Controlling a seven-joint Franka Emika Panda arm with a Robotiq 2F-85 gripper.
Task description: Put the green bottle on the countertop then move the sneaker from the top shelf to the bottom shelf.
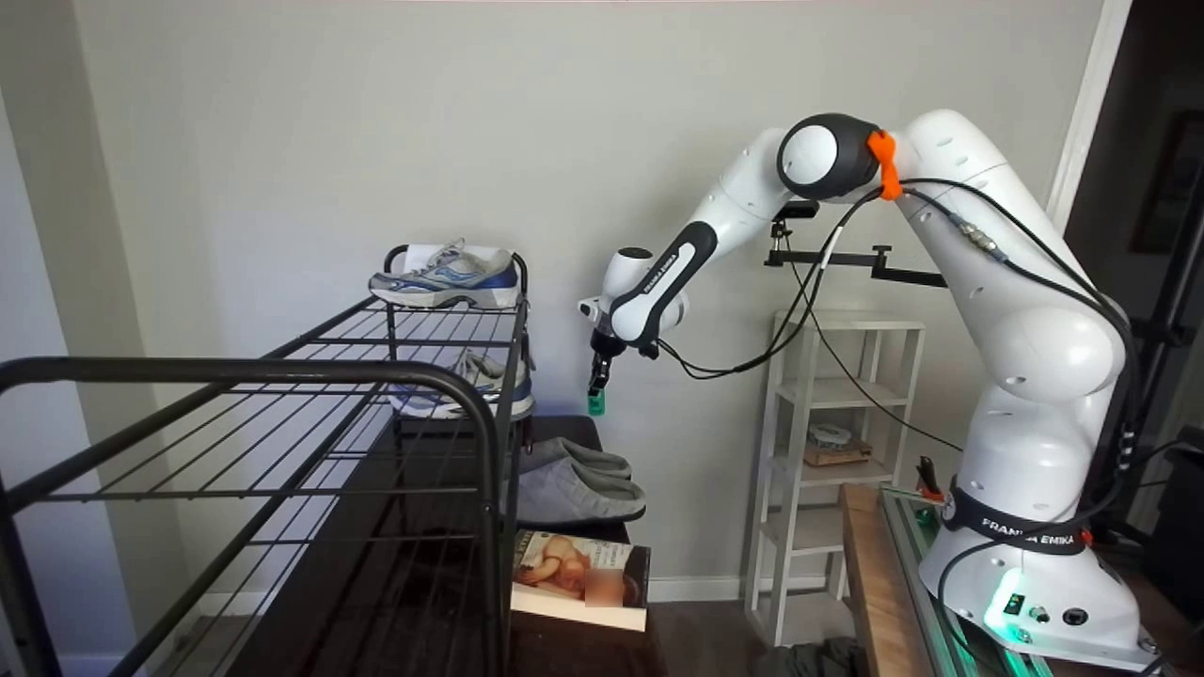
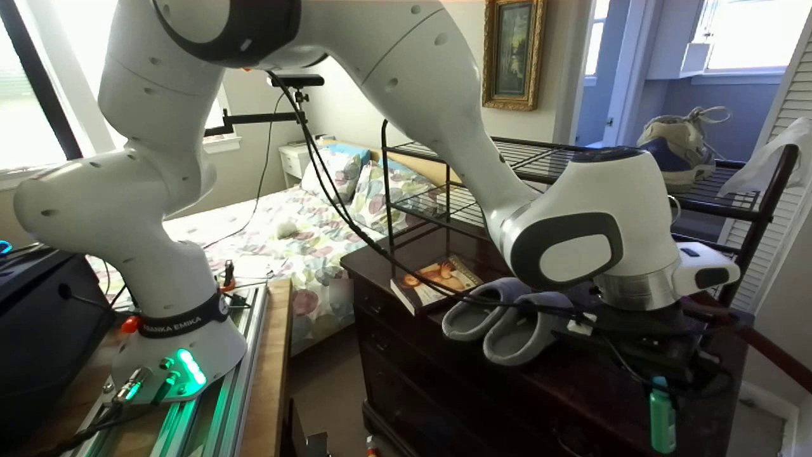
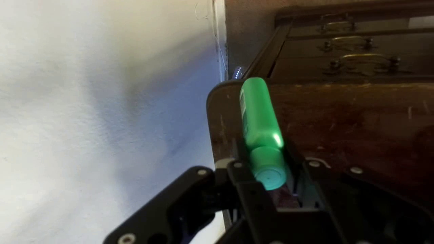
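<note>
The green bottle (image 3: 260, 115) is held by its cap end in my gripper (image 3: 266, 149), body pointing down and away. It hangs over the corner of the dark dresser top (image 3: 346, 115). In an exterior view the bottle (image 1: 596, 402) is at my gripper (image 1: 599, 376), beyond the rack's end. It also shows at lower right (image 2: 662, 419); the jaws there are dark and unclear. The grey-white sneaker with blue parts (image 1: 451, 280) sits at the far end of the rack's top shelf (image 1: 423, 342); its heel also shows here (image 2: 677, 166).
Another similar sneaker (image 1: 461, 381) is on the lower shelf. Grey slippers (image 2: 530, 324) and a book (image 2: 438, 279) lie on the dresser. The wall (image 3: 101, 118) is close beside my gripper. A white shelving unit (image 1: 800, 451) stands between rack and robot base.
</note>
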